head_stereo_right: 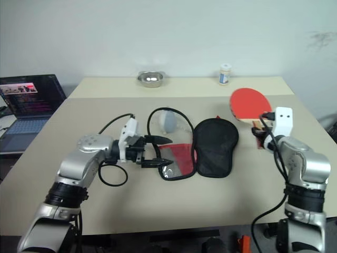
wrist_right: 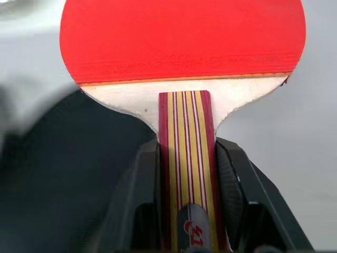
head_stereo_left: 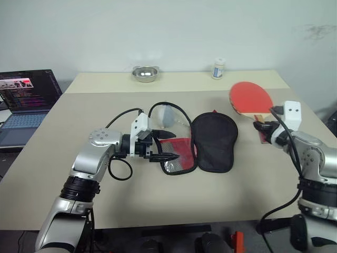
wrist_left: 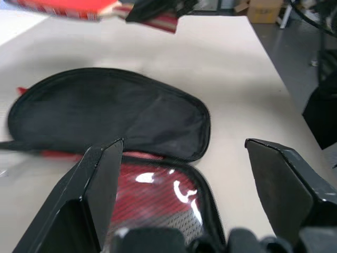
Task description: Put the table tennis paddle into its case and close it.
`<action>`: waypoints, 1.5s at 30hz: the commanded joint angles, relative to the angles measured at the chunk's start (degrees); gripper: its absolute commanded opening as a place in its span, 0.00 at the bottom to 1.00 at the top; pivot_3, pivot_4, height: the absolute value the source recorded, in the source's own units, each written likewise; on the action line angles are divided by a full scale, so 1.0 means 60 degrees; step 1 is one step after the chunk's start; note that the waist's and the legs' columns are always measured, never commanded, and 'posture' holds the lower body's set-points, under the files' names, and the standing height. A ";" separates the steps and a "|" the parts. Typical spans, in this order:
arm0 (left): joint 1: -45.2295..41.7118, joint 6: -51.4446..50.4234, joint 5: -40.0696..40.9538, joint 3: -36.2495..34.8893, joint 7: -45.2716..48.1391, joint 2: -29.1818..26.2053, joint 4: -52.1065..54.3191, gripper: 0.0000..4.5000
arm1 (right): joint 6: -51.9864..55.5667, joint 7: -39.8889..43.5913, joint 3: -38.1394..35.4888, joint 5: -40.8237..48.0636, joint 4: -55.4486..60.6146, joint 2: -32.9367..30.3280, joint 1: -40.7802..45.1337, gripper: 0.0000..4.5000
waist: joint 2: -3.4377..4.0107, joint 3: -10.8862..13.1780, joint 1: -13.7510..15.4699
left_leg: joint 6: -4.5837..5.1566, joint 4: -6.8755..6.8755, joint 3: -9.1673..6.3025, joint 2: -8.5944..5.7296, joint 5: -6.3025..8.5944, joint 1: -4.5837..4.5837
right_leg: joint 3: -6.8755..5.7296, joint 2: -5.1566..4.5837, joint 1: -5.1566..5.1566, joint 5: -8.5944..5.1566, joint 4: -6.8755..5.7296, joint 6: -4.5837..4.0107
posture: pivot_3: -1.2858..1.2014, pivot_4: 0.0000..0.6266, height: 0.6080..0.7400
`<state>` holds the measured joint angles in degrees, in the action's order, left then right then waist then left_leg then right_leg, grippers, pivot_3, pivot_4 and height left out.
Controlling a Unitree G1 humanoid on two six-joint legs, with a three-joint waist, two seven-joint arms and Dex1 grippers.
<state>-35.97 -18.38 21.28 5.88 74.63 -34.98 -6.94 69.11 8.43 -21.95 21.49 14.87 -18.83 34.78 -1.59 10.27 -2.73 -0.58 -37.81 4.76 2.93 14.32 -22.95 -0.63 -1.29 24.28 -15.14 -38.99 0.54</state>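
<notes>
Open laptop [head_stereo_left: 26, 97], steel bowl [head_stereo_left: 145, 73], 1 small (perhaps pill) bottle [head_stereo_left: 219, 68].

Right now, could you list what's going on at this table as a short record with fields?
paddle: table tennis paddle, red face up, handle clamped in the right end effector
case: case lying open on the table, black half beside the red mesh half
left end effector: left end effector open, at the red half's edge, holding nothing
far edge: metal bowl and small white bottle
side: open laptop on the robot's left
progress: paddle not yet in the case
</notes>
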 commanded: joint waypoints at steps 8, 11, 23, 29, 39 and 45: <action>-0.0296 0.0372 0.0020 -0.0161 0.0086 -0.0139 -0.0193 0.90 | 0.1453 -0.2643 0.0340 -0.0606 0.2661 0.3846 -0.0604 0.24 | -0.0001 0.0000 0.0191 | 0.0008 -0.0007 0.0001 -0.0042 0.0004 -0.0020 | -0.0004 -0.0005 0.0006 0.0001 0.0006 -0.0001 | 0.52 0.24 1.00; -0.0340 0.0359 0.0025 -0.0139 0.0085 -0.0122 -0.0179 0.90 | 0.1119 -0.2720 0.0586 -0.0787 0.2393 0.3950 -0.0828 0.24 | -0.0003 -0.0001 0.0188 | 0.0021 -0.0009 0.0002 -0.0048 0.0011 -0.0030 | -0.0003 -0.0008 0.0006 0.0001 0.0019 -0.0001 | 0.52 0.24 1.00; -0.0452 0.0356 0.0029 -0.0165 0.0060 -0.0104 -0.0113 0.90 | 0.0066 -0.2755 0.1191 -0.1207 0.1442 0.4146 -0.1252 0.24 | -0.0003 -0.0001 0.0121 | 0.0022 -0.0004 -0.0005 -0.0024 0.0012 -0.0026 | -0.0005 0.0006 0.0016 0.0000 0.0007 0.0000 | 0.52 0.24 1.00; -0.0426 0.0312 0.0053 -0.0179 0.0038 -0.0128 -0.0031 0.90 | -0.0111 -0.2775 0.1398 -0.1270 0.1349 0.4194 -0.1412 0.24 | -0.0003 -0.0001 0.0121 | 0.0022 -0.0005 -0.0002 -0.0027 0.0012 -0.0027 | -0.0003 0.0006 0.0015 0.0000 0.0009 0.0000 | 0.52 0.24 1.00; -0.0396 0.0357 0.0026 -0.0134 0.0009 -0.0105 -0.0063 0.90 | -0.0017 -0.2956 0.1810 -0.1446 0.1652 0.4474 -0.1743 0.24 | -0.0003 -0.0001 0.0121 | 0.0022 -0.0003 -0.0004 -0.0024 0.0012 -0.0026 | -0.0003 0.0006 0.0016 0.0000 0.0009 0.0000 | 0.52 0.24 1.00; -0.0400 0.0556 -0.0050 -0.0095 0.0055 -0.0045 -0.0286 0.90 | -0.0197 -0.2988 0.1820 -0.1595 0.1465 0.4400 -0.1756 0.24 | -0.0003 -0.0001 0.0122 | 0.0022 -0.0004 -0.0005 -0.0024 0.0012 -0.0026 | -0.0005 0.0006 0.0016 0.0000 0.0009 0.0000 | 0.52 0.24 1.00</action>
<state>-37.18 -16.25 20.97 5.84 74.61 -35.26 -9.13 69.47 -9.34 -11.55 12.09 22.26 7.51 23.88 -1.61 10.26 -2.00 -0.45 -37.83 4.74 2.78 14.39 -23.11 -0.66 -1.25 24.38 -15.14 -38.94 0.54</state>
